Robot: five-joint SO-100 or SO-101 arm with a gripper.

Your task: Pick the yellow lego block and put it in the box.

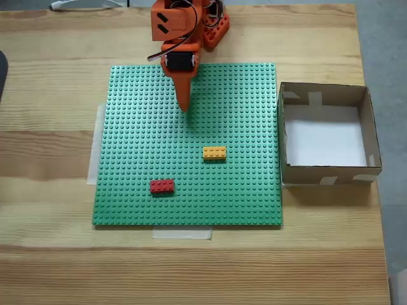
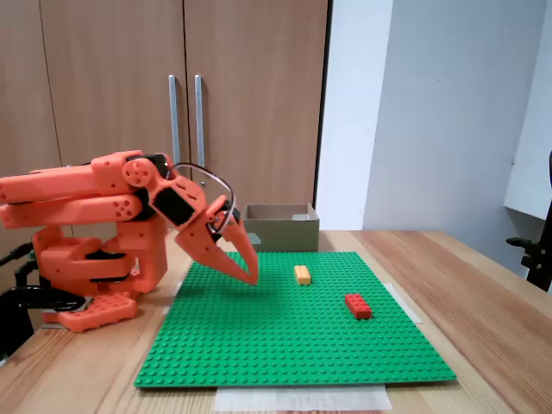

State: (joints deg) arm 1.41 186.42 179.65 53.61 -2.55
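Fixed view: yellow lego block (image 1: 214, 153) lower-right of tool (image 1: 185, 107), apart; tool pressed together, empty.

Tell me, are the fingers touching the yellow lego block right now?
Apart. In a fixed view from above, the gripper tips sit well up the green baseplate from the yellow lego block, with bare studs between them; the side fixed view shows the same gap.

No readable text, labels or numbers anywhere (both fixed views checked).
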